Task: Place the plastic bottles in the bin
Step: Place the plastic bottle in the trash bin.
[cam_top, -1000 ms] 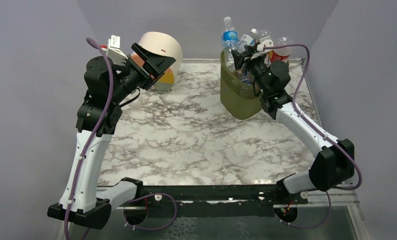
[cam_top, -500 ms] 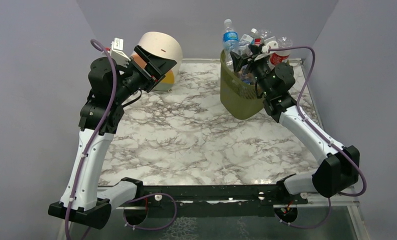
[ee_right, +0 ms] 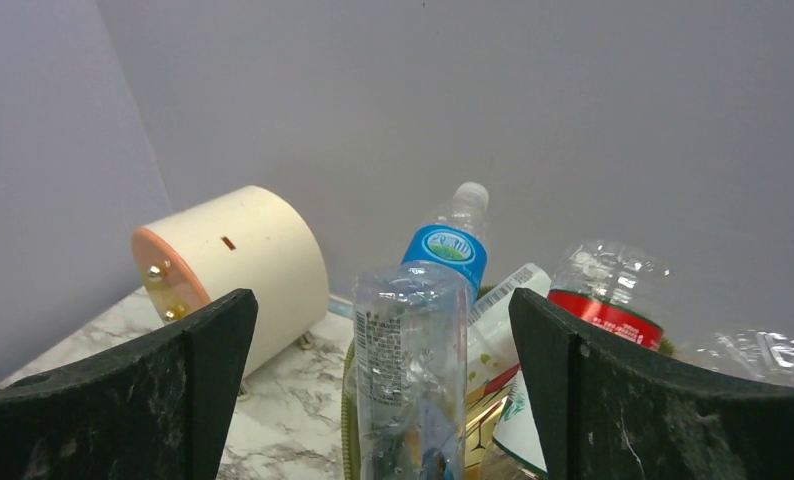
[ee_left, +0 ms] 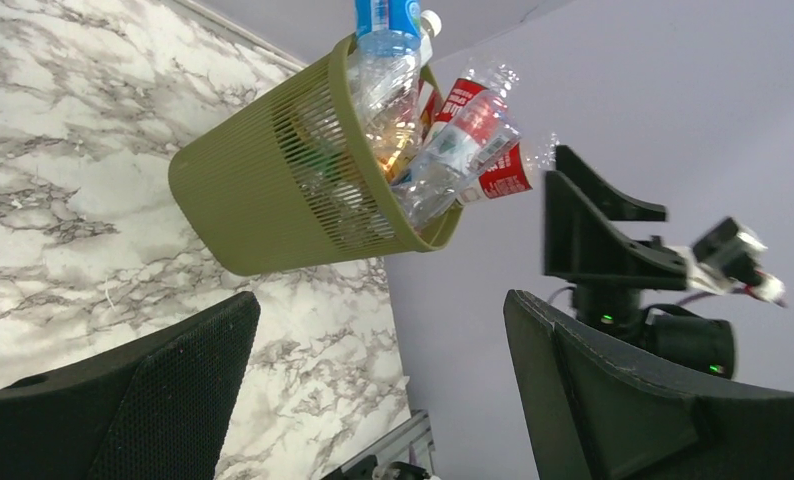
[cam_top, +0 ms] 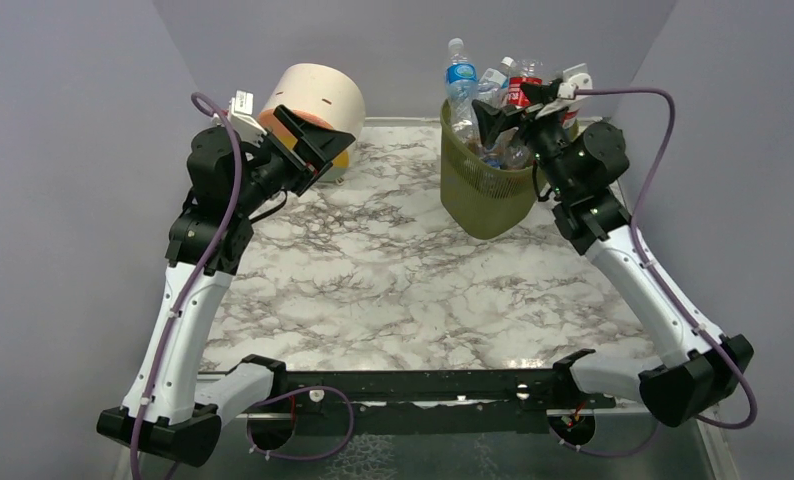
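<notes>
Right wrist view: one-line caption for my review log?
Open right gripper facing the heaped plastic bottles, blue-labelled bottle tallest; cream drawer box at left.

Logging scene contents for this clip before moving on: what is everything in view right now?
plastic bottles: a heap, count unclear; mostly clear, with blue, red and white labels; piled in the bin, several sticking above its rim
bin: one; olive-green mesh; back of the table, right of centre
round drawer box: one; cream with an orange face; far left of the table
table: one; white-grey marble pattern
left gripper: one; black; open, empty, raised near the drawer box
right gripper: one; black; open, empty, raised at the bin's top
</notes>
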`<act>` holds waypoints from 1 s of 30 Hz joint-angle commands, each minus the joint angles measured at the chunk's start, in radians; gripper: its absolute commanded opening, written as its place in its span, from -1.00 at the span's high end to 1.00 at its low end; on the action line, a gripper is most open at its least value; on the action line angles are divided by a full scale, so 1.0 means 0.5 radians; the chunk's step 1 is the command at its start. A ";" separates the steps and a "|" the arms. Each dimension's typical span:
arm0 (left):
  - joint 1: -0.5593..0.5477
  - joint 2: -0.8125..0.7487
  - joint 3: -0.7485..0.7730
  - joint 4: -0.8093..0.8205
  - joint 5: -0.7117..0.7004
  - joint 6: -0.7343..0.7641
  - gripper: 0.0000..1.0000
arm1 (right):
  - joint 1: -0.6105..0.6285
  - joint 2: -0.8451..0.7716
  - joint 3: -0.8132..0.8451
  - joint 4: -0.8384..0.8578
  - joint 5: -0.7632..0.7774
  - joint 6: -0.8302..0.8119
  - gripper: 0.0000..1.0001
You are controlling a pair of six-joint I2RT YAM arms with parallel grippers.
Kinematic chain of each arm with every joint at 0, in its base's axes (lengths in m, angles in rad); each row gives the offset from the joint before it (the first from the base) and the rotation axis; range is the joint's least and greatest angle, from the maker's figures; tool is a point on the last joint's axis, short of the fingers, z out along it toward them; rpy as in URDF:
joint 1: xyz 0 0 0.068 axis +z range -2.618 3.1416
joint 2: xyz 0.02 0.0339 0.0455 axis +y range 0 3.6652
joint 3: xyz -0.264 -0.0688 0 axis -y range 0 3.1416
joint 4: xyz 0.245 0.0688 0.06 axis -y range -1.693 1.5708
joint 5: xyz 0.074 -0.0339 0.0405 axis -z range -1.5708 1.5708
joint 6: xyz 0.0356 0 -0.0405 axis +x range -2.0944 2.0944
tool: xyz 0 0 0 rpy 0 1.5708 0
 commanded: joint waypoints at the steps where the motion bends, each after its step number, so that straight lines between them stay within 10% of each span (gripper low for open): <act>1: -0.005 -0.062 -0.119 0.118 0.001 0.018 -0.98 | 0.006 -0.177 0.145 -0.352 -0.057 0.090 -0.99; 15: -0.056 -0.233 -0.738 0.163 -0.280 0.443 -0.98 | 0.006 -0.718 -0.025 -1.175 0.202 0.291 -0.99; 30: -0.831 0.219 -1.151 0.433 -1.084 0.743 -0.98 | 0.005 -1.179 -0.780 -1.568 0.599 0.732 -0.99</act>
